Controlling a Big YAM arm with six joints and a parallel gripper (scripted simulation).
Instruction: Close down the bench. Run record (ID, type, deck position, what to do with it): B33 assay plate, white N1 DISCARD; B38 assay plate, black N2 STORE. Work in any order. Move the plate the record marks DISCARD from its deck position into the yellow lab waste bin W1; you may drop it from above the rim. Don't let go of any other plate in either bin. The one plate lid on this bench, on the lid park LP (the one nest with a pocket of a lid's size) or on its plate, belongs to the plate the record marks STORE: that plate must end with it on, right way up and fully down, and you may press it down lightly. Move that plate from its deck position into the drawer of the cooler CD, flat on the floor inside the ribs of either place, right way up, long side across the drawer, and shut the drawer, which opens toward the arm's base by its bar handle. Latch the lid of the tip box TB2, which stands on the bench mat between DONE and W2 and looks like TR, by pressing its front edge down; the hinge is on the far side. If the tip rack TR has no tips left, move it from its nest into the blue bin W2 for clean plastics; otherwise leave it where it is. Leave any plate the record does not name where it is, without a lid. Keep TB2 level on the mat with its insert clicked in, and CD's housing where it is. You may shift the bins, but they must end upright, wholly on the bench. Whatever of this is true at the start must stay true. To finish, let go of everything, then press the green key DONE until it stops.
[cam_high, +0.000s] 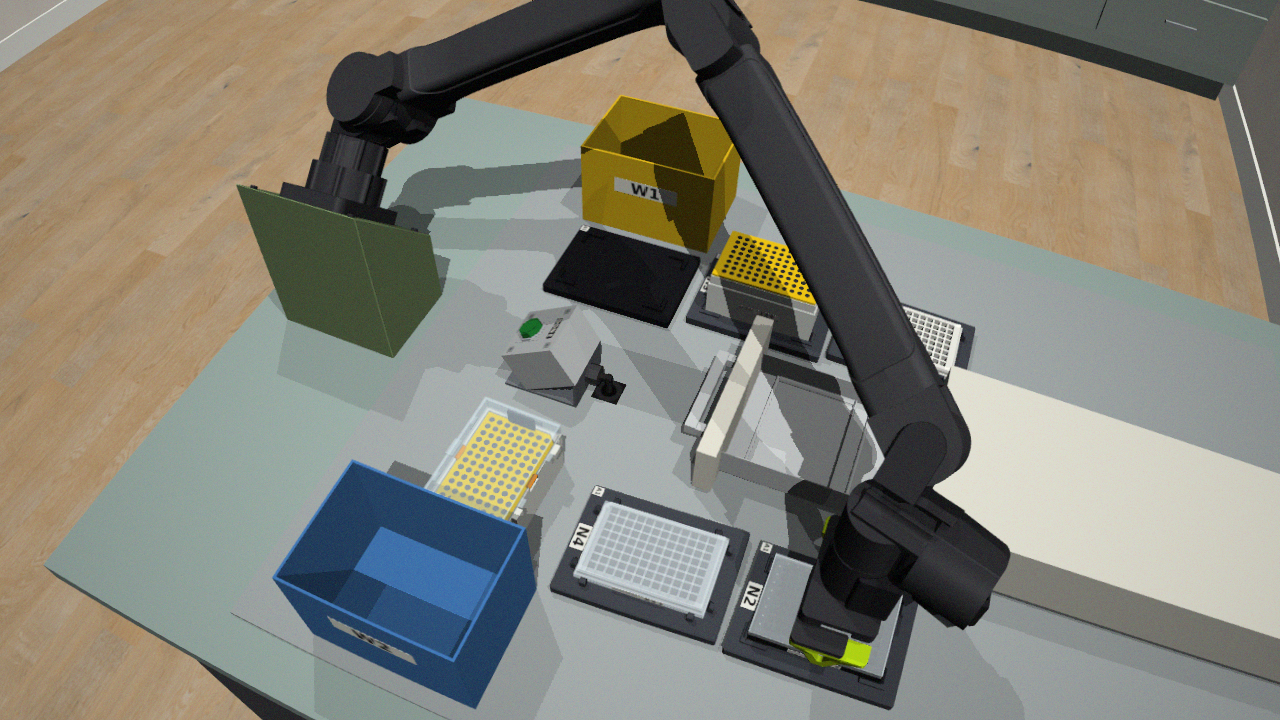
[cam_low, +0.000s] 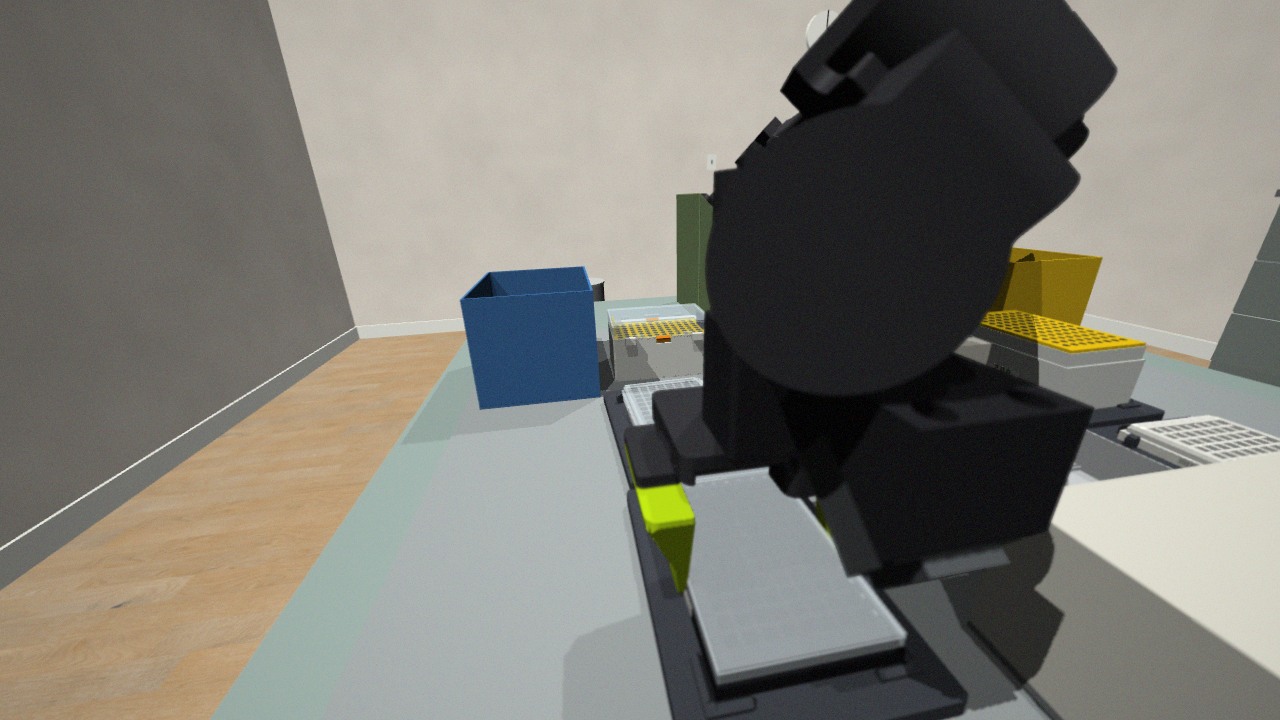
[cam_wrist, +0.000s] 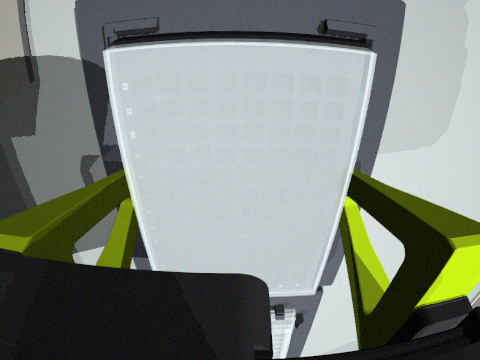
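Observation:
My gripper is down over nest N2 at the near right of the bench. Its yellow-green fingers stand on the two long sides of the lidded plate there and are shut on it. In the wrist view the frosted lid fills the space between the fingers. The exterior view shows the lidded plate low over the dark nest, with the left finger against its side. The white plate sits at N1 behind my arm. The cooler drawer stands open.
Yellow bin W1 stands at the back, with the empty black lid park and tip rack TR in front of it. Blue bin W2, tip box TB2, green key DONE, a clear plate at N4, cooler housing.

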